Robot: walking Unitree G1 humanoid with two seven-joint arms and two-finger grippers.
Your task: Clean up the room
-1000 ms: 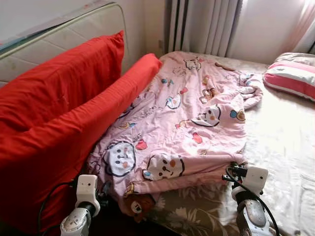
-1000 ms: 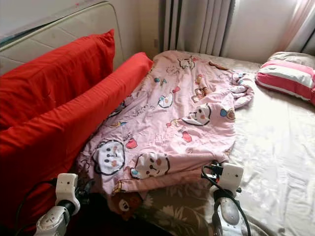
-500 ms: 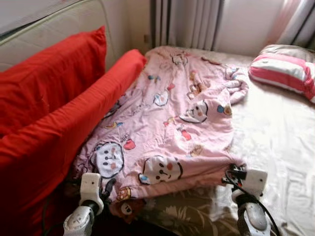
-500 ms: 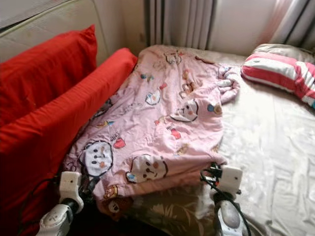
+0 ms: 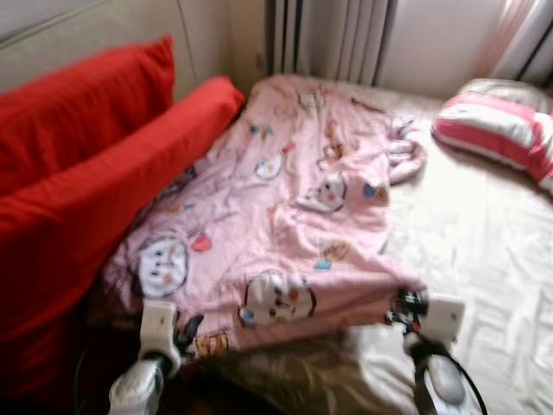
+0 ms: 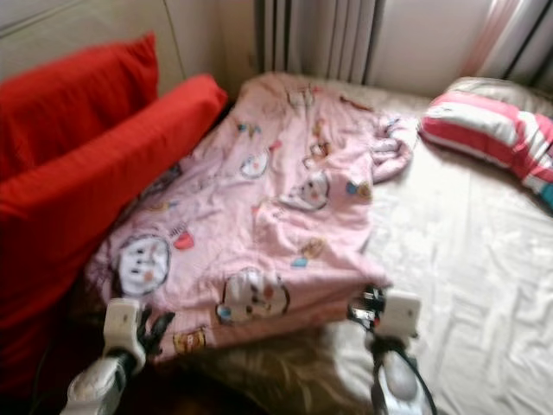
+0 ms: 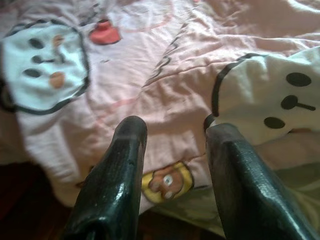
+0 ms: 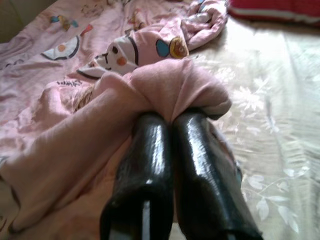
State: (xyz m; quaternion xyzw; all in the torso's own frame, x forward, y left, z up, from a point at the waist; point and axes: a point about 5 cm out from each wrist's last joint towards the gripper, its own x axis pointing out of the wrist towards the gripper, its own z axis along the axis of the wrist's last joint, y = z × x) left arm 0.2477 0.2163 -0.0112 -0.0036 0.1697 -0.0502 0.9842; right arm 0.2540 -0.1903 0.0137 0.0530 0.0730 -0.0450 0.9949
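Right tool [image 8: 172,120] is clenched on a bunched corner of the pink cartoon-print blanket [image 5: 294,216], which lies spread across the bed [image 5: 492,259] ahead of both tools, its left side against the red cushions [image 5: 95,173]. My left tool [image 7: 172,135] hangs released just over the blanket's near hem, not yet gripping. I judge the cloth light, soft and limp; it will sag and bunch. A matching hold on the hem beneath the left tool should let me lift it evenly.
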